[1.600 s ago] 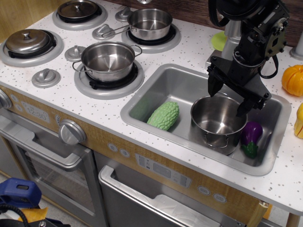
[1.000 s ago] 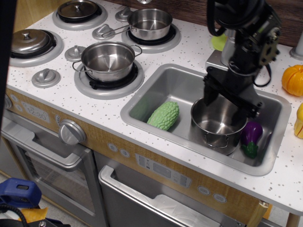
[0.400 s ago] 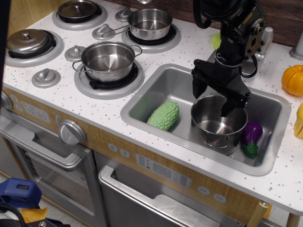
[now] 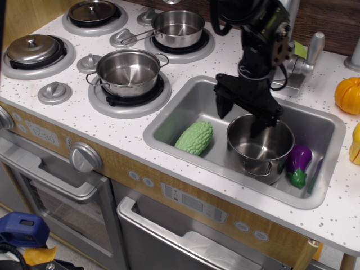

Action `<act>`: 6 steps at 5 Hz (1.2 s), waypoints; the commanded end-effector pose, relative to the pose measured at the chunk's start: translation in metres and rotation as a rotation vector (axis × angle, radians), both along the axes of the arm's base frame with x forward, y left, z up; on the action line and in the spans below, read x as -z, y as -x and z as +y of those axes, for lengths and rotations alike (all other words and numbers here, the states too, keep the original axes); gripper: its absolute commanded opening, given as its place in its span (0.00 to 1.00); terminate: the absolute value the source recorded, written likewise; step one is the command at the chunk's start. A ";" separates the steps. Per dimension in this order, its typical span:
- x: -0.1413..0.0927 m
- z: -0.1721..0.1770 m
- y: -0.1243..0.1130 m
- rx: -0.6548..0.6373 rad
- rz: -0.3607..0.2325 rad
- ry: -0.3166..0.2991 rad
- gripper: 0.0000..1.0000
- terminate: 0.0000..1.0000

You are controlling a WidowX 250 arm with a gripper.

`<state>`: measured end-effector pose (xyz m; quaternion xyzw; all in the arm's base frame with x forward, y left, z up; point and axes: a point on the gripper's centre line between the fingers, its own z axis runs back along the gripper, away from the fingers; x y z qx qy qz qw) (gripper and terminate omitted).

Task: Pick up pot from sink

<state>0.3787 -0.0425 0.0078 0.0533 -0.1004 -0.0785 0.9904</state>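
Black gripper point(image 4: 241, 113) hangs low over the sink point(image 4: 169, 121), jaws spread wide and holding nothing; the left finger point(image 4: 221, 104) points down into the basin left of the pot, the right finger point(image 4: 260, 125) dips over the pot's far-left rim, whether touching it I cannot tell. The arm rises from there to the far side, crossing in front of the silver faucet point(image 4: 301, 56). The pot point(image 4: 260, 146) stands upright on the sink floor, right of centre, empty, one small loop handle facing the near side. Just right of it lies a purple eggplant point(image 4: 298, 163), close against the pot wall. Left of the pot, apart from it, a green bumpy gourd point(image 4: 194, 138) lies on the basin floor. On the speckled white counter point(image 4: 67, 115), left of the sink, a flared-rim steel pot point(image 4: 129, 71) sits on the nearer burner; beyond it, a saucepan point(image 4: 177, 28) with a long wire handle sits on a far burner. Two lidded burners point(image 4: 35, 50) occupy the far left. An orange pumpkin point(image 4: 348, 94) rests on the counter at the right edge, close to the sink. Below the counter, oven knob point(image 4: 84, 156) and drawer fronts face the near side.
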 end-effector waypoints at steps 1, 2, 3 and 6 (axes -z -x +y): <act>-0.044 0.005 -0.013 0.011 -0.118 0.016 1.00 0.00; -0.038 0.005 -0.010 -0.010 -0.148 0.035 1.00 0.00; -0.027 0.010 -0.011 -0.009 -0.164 0.051 1.00 0.00; -0.008 0.015 -0.012 -0.018 -0.168 0.083 1.00 0.00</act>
